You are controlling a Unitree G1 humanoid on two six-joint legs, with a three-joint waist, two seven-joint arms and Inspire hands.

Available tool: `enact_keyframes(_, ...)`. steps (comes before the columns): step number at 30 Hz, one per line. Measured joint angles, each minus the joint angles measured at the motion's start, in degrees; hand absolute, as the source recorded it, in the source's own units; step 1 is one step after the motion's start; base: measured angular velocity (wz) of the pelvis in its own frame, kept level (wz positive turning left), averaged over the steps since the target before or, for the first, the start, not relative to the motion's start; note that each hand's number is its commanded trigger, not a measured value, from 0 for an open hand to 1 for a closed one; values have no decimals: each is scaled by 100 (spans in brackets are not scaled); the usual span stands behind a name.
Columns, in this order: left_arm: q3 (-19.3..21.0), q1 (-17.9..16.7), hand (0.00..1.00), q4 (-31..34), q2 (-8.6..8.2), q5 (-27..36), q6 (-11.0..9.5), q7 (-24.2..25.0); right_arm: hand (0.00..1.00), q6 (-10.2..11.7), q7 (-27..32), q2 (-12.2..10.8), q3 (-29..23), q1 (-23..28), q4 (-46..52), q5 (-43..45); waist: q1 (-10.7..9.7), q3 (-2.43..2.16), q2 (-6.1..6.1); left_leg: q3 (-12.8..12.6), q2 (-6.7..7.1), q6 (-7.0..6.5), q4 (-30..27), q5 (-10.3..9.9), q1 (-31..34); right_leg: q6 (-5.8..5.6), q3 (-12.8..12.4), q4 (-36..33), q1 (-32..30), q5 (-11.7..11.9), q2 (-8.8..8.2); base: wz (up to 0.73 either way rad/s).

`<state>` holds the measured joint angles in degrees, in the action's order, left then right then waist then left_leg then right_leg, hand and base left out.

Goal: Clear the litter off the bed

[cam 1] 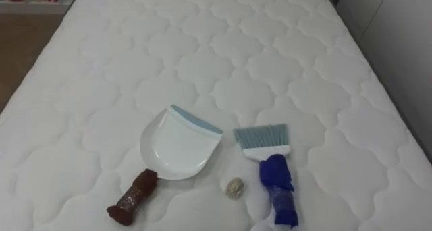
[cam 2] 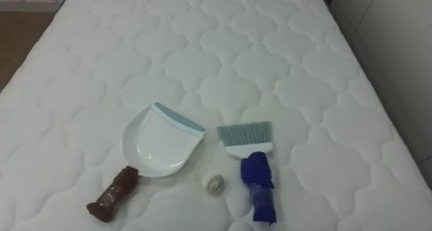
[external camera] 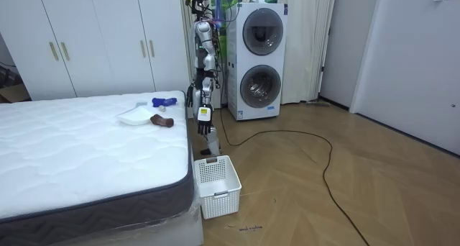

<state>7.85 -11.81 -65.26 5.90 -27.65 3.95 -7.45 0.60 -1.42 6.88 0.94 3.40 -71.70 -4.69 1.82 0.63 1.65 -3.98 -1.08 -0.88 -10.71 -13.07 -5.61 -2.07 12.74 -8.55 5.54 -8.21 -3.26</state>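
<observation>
Room view showed the robot at the bed (cam 1: 202,48) end, left hand (external camera: 208,129) hanging beside it, open or closed unclear. The brush (cam 1: 270,165) lay right, dustpan (cam 1: 177,144) left, handles toward the robot, scrap (cam 1: 234,188) between, so the brush probably suited the right arm.

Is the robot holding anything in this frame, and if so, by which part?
Nothing, as far as shows: the dustpan, brush and crumpled wad lie free on the mattress; one robot hand hangs beside the bed.
</observation>
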Motion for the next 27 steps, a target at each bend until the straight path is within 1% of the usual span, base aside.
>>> enact_keyframes(2,175,-2,0,2,3,93,-73,-210,0,0,0,-2,-23,0,-5,27,-6,-4,8,17,3,0,0,0,9,-1,17,4,0,-2,-3,4)
enact_keyframes(5,395,3,0,17,26,669,-196,-530,0,5,1,-12,-70,-1,-15,49,-6,-5,7,19,4,0,4,0,10,-2,14,9,0,-5,-3,0)
enact_keyframes(6,534,1,0,101,14,963,-222,-664,0,8,4,-20,-83,0,-15,48,-6,-6,12,19,4,0,6,0,10,-2,13,12,-1,-5,-3,0)
enact_keyframes(7,642,2,0,240,11,1230,-274,-833,0,13,6,-25,-105,0,-14,78,2,-31,-21,17,4,-1,5,1,7,-2,6,8,-4,-5,-2,0)
enact_keyframes(8,720,10,0,290,10,1321,-335,-919,0,15,6,-25,-111,-1,-15,108,9,-23,-6,15,4,-1,5,1,4,-2,3,3,-6,-5,-2,0)
enact_keyframes(10,856,32,0,497,35,1694,-635,-1315,0,59,6,-24,-125,0,-18,245,25,-26,-14,-10,4,-1,6,1,-4,-2,-16,-3,-8,-4,-3,-4)
enact_keyframes(11,894,38,0,567,35,1746,-693,-1395,0,69,6,-25,-133,-1,-23,245,23,-25,-14,-12,4,-1,6,1,-3,-2,-16,-5,-11,-4,-4,-3)
enact_keyframes(13,898,43,0,988,32,1977,-867,-1690,0,93,6,-26,-141,-6,-49,245,22,-32,-26,-7,4,-1,7,1,-2,-2,-4,-7,-10,-4,-5,0)
enact_keyframes(15,893,46,0,1355,23,2024,-999,-1916,0,111,6,-26,-165,-11,-69,249,32,-32,-35,0,3,-1,7,2,-3,-2,-7,-7,-8,-4,-1,0)
enact_keyframes(16,878,48,0,1587,20,2037,-1116,-2114,0,115,8,-26,-166,-10,-68,249,20,-34,-41,4,3,-1,2,2,-4,-1,-4,-7,-7,-4,-1,0)
enact_keyframes(17,872,50,0,1710,14,2043,-1161,-2212,0,118,9,-26,-166,-10,-69,249,19,-34,-43,4,2,-1,1,2,-5,-1,-4,-7,-8,-4,-1,0)
enact_keyframes(19,808,115,0,2061,6,1941,-1400,-2592,0,156,8,-26,-185,-4,-84,248,20,-34,-43,9,4,-1,2,2,-2,-1,-6,-7,-14,-4,-1,0)
enact_keyframes(20,782,131,0,2133,8,1906,-1445,-2672,0,164,7,-26,-185,-4,-83,248,19,-35,-47,13,4,-1,2,1,3,-1,-2,-7,-15,-4,-1,0)
enact_keyframes(22,633,138,0,2471,7,1780,-1638,-2959,0,195,6,-27,-187,-5,-75,249,14,-39,-54,14,6,-1,1,1,35,-1,7,-9,-49,-3,-1,0)
enact_keyframes(25,455,230,0,2595,10,1726,-1855,-3243,0,235,6,-26,-185,-4,-77,249,3,-37,-57,17,6,-1,-4,1,60,-1,11,-7,-65,-3,0,0)
enact_keyframes(27,342,270,0,2595,17,1677,-1927,-3318,0,250,5,-27,-162,-4,-82,248,-4,-37,-57,22,6,-1,-5,1,66,-2,15,-7,-67,-2,0,0)
